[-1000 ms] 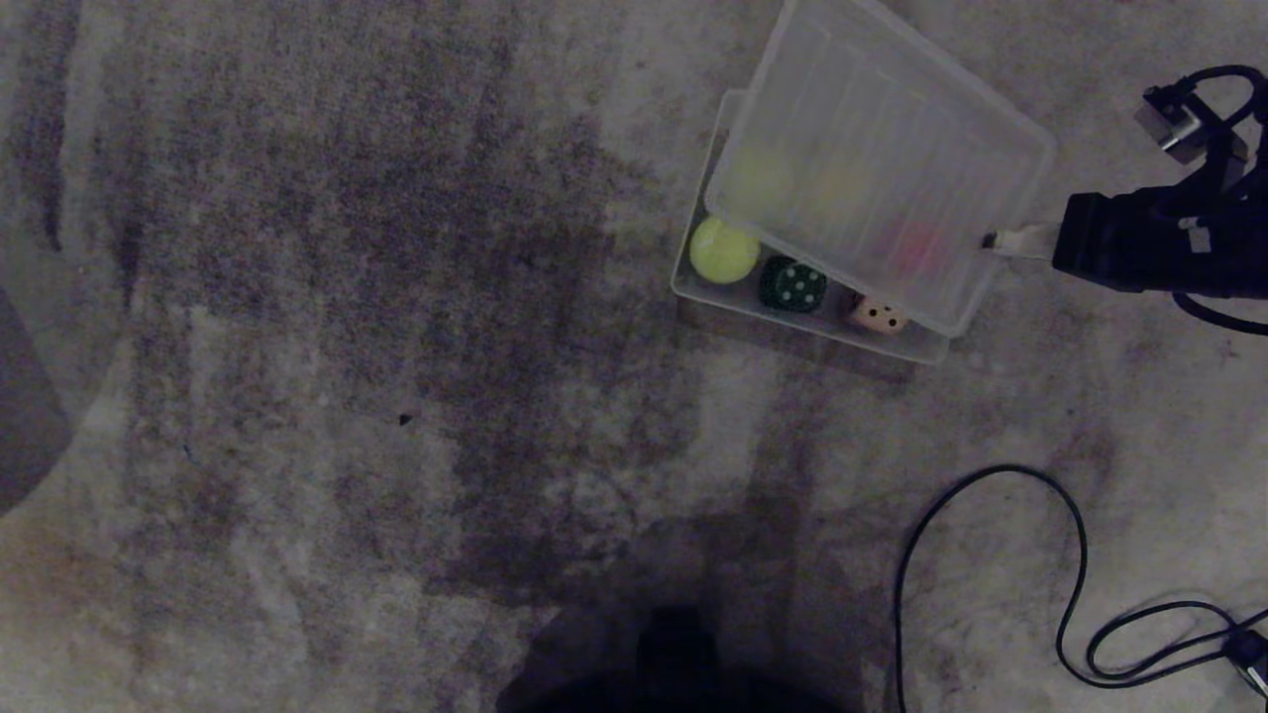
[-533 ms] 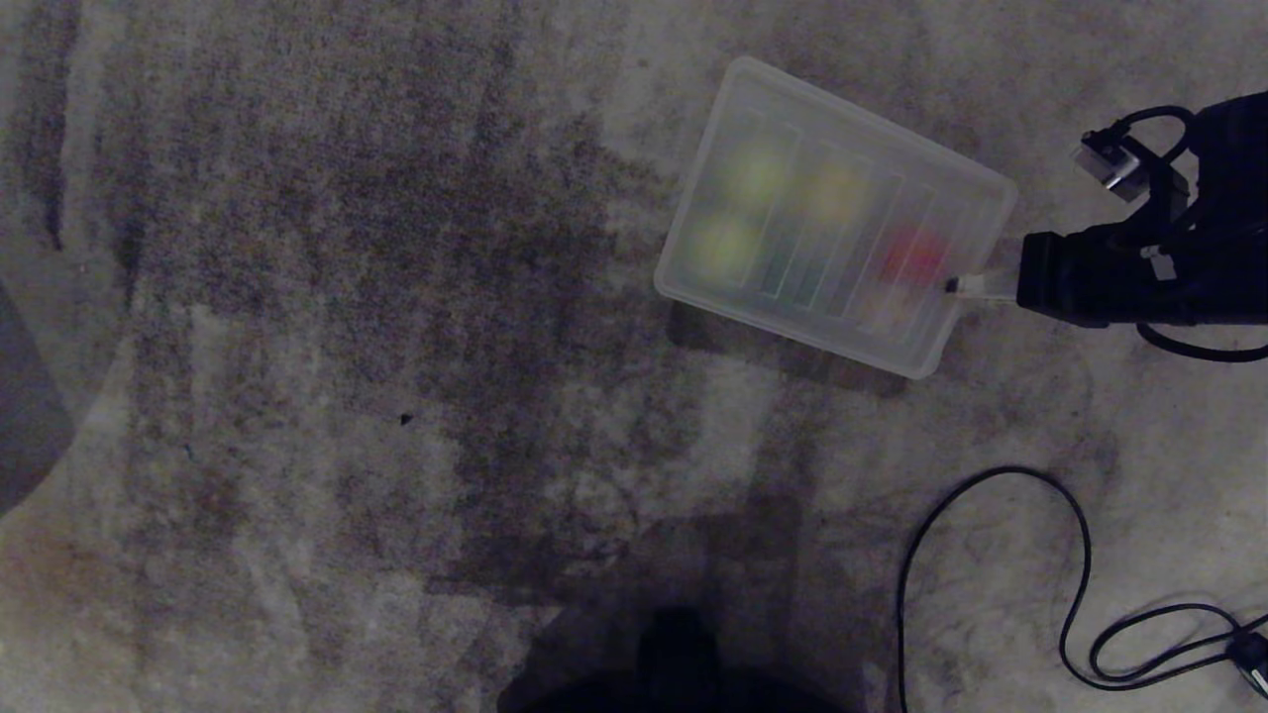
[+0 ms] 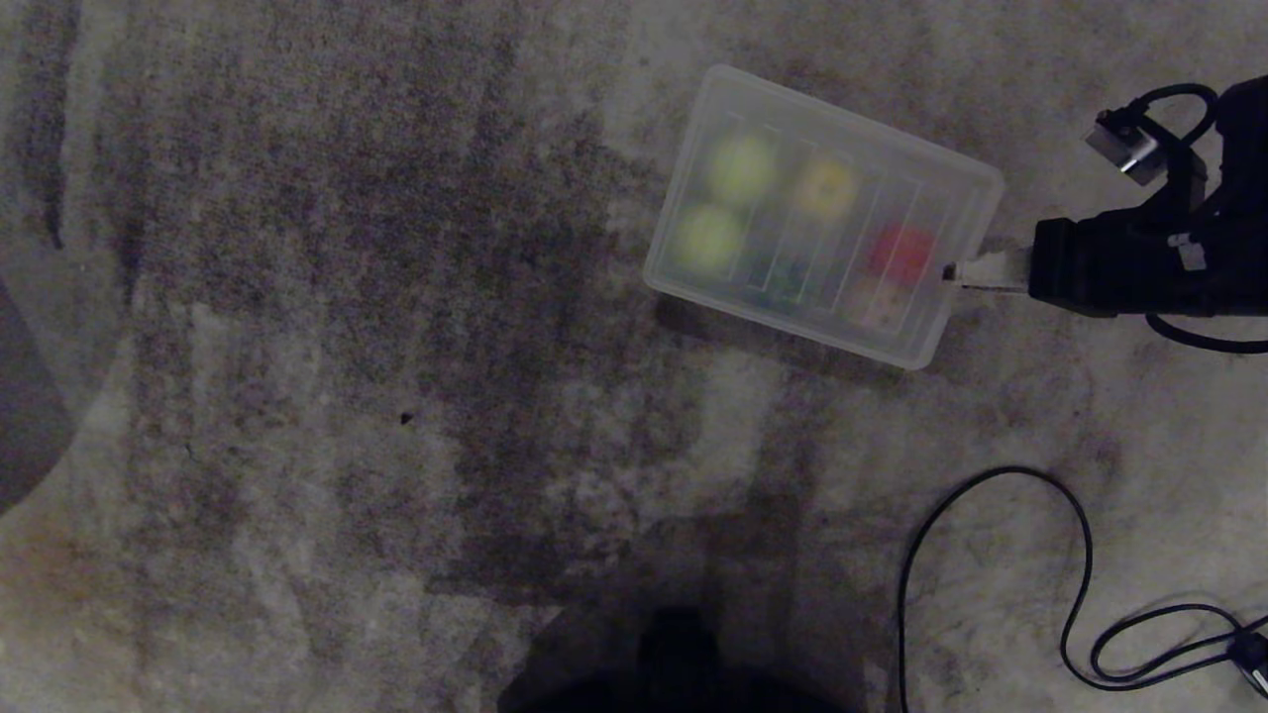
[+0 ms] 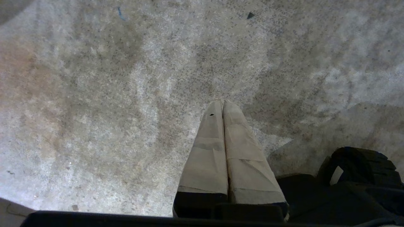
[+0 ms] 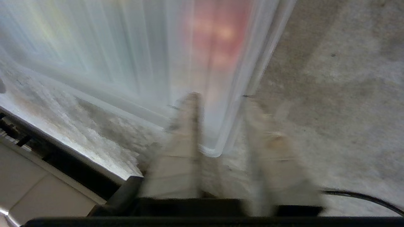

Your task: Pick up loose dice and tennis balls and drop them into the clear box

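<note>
Right gripper (image 3: 953, 272): reaching in from the right of the head view, its pale fingers (image 5: 186, 126) standing apart astride the lid's corner edge; nothing is being clamped, and the lid's rim is sitting in the gap between them
Lid (image 3: 822, 213): flat ribbed translucent sheet lying over the clear box and covering it fully, its right-hand short edge just at the gripper's tips
Clear box (image 3: 792, 332): sitting on the carpet in the upper right of the head view, long axis running from upper left to lower right, tilted slightly from the picture's level; only its near wall is showing under the lid
Contents, head view: two tennis balls (image 3: 741, 168) showing as yellow-green blurs at the box's left end, a yellow die (image 3: 827, 188) beside them, a red die (image 3: 901, 253) and a tan die (image 3: 877, 302) at the right end, a dark green smudge (image 3: 783, 277) between
Right wrist view only: the finger gap and a pink-red glow (image 5: 217, 34) through the ribs; the other colours are too washed out to tell
Left gripper (image 4: 223, 105): hanging over bare carpet, fingers pressed together, holding nothing; it is outside the head view
Carpet (image 3: 347, 297): mottled grey, with a black cable (image 3: 991, 555) looping at the lower right
</note>
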Motion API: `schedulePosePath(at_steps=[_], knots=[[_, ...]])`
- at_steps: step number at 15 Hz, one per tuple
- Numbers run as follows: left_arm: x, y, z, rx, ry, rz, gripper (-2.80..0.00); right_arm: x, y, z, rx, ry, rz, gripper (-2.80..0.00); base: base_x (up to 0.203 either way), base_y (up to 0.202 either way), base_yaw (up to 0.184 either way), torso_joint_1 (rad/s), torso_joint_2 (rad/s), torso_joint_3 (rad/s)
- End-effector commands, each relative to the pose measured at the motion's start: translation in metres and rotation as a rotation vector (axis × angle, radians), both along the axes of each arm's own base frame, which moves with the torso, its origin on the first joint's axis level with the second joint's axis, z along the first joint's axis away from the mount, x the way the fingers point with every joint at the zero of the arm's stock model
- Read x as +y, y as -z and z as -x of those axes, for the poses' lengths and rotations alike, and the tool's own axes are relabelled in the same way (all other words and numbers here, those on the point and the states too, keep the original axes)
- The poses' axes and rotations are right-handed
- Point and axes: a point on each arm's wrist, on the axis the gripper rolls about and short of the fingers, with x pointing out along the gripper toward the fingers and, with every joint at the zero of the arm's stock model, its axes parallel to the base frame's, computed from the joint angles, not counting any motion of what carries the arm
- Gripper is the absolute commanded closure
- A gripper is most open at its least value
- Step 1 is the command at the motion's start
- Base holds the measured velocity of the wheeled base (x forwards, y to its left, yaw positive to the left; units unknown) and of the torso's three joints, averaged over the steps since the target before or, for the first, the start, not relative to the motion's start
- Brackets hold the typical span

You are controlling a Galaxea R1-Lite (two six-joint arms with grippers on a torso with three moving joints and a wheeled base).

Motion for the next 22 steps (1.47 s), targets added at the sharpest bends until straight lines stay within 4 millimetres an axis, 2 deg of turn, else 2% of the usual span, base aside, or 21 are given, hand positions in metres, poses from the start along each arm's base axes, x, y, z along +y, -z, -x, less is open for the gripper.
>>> schedulePosePath(at_steps=[1,5,7,10,11,15,19,22], knots=[[0.000,0.000,0.000,0.002,-0.001,0.001,0.00,-0.001,-0.007,0.011,-0.017,0.003,-0.002,-2.80,0.000,0.000,0.000,0.000,0.00,0.000],[0.000,0.000,0.000,0.002,-0.001,0.001,0.00,-0.002,-0.011,0.021,-0.008,0.002,-0.001,-2.80,0.000,0.000,0.000,0.000,0.00,0.000],[0.000,0.000,0.000,0.002,-0.001,0.001,0.00,-0.010,-0.016,0.027,-0.023,0.039,-0.013,-2.80,0.000,0.000,0.000,0.000,0.00,0.000],[0.000,0.000,0.000,0.002,-0.001,0.001,0.00,-0.024,-0.020,0.035,0.029,0.140,-0.157,-2.80,0.000,0.000,0.000,0.000,0.00,0.000],[0.000,0.000,0.000,0.002,0.000,0.001,0.00,-0.032,-0.018,0.040,0.058,0.190,-0.209,0.00,0.000,0.000,0.000,0.000,0.00,0.000],[0.000,0.000,0.000,0.002,0.000,0.001,0.00,-0.041,0.008,0.044,0.168,0.278,-0.259,0.00,0.000,0.000,0.000,0.000,0.00,0.000],[0.000,0.000,0.000,0.002,-0.001,0.001,0.00,-0.041,0.011,0.040,0.186,0.308,-0.319,0.00,0.000,0.000,0.000,0.000,0.00,0.000],[0.000,0.000,0.000,0.002,0.000,0.001,0.00,-0.025,0.013,0.040,0.237,0.272,-0.363,0.00,0.000,0.000,0.000,0.000,0.00,0.000]])
